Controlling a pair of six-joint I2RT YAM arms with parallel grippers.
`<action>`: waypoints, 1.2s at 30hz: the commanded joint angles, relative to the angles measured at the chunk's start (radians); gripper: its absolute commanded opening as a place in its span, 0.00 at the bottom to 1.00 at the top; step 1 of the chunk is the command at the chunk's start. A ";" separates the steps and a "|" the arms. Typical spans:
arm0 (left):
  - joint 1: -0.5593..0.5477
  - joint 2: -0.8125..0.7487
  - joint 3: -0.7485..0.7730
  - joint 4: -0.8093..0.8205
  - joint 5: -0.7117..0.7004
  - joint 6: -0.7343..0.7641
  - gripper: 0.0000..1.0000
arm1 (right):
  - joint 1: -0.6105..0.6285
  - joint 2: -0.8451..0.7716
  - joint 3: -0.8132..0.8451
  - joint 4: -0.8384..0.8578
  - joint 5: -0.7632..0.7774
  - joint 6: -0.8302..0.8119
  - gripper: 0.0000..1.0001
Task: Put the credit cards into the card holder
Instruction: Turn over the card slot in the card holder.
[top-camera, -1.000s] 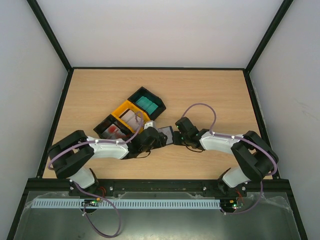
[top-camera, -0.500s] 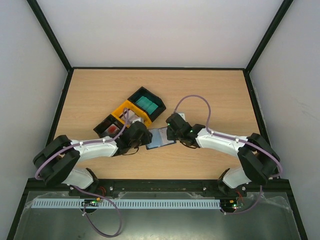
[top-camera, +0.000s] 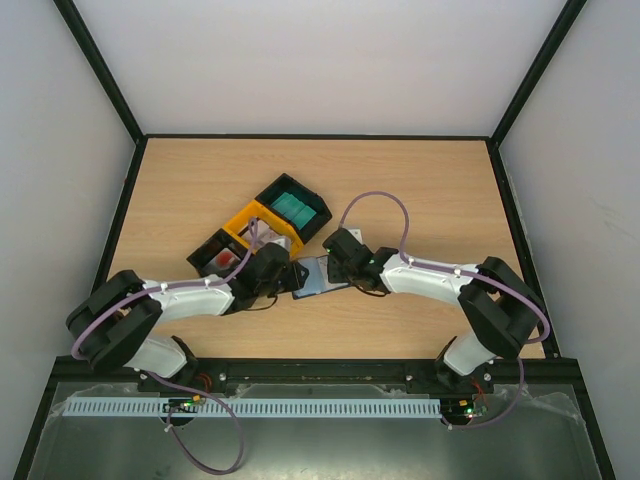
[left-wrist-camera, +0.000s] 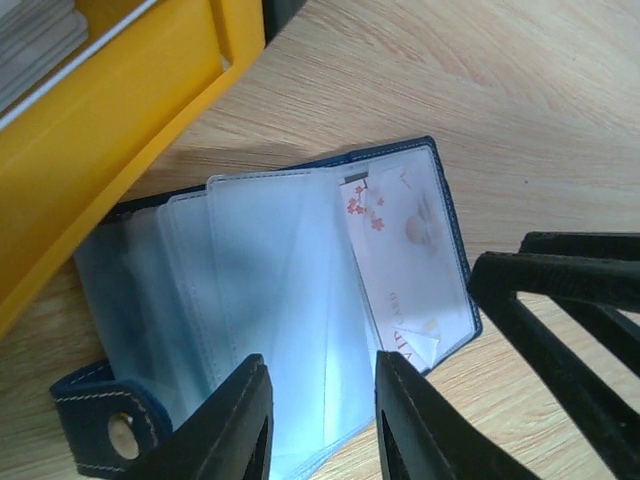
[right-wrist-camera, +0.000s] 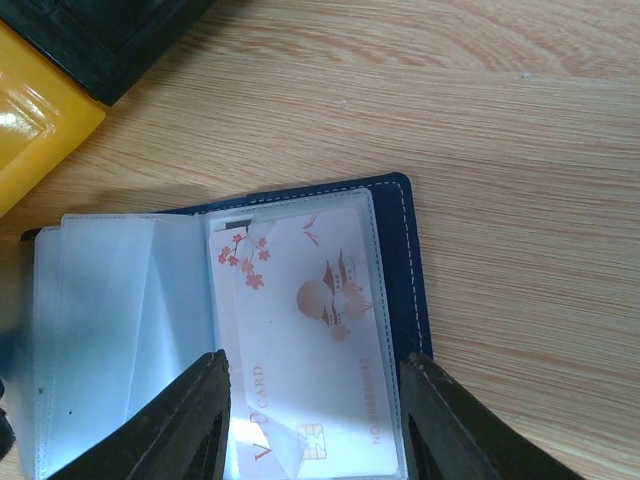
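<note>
Lying open, card holder (top-camera: 320, 277); clasp tab (left-wrist-camera: 100, 425) leftward; credit card (right-wrist-camera: 310, 340) along spine

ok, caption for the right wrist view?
Right end effector, jaws apart, over the open card holder; a blossom-printed credit card sits tucked inside.

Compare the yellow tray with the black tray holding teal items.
The yellow tray is bright yellow; the black tray is dark. The yellow tray holds whitish cards; the black tray holds teal items. In the top view the black tray lies behind the yellow tray. Both are open-topped rectangular trays, angled alike, side by side.
</note>
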 joint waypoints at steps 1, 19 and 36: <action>0.008 0.029 0.011 0.040 0.021 0.028 0.37 | 0.004 0.005 -0.003 0.007 0.016 0.015 0.45; 0.031 0.205 0.081 0.115 0.160 0.051 0.36 | 0.004 -0.037 -0.055 0.027 0.027 0.026 0.45; 0.033 0.347 0.205 0.239 0.311 0.028 0.32 | 0.002 -0.270 -0.188 0.046 0.259 0.178 0.46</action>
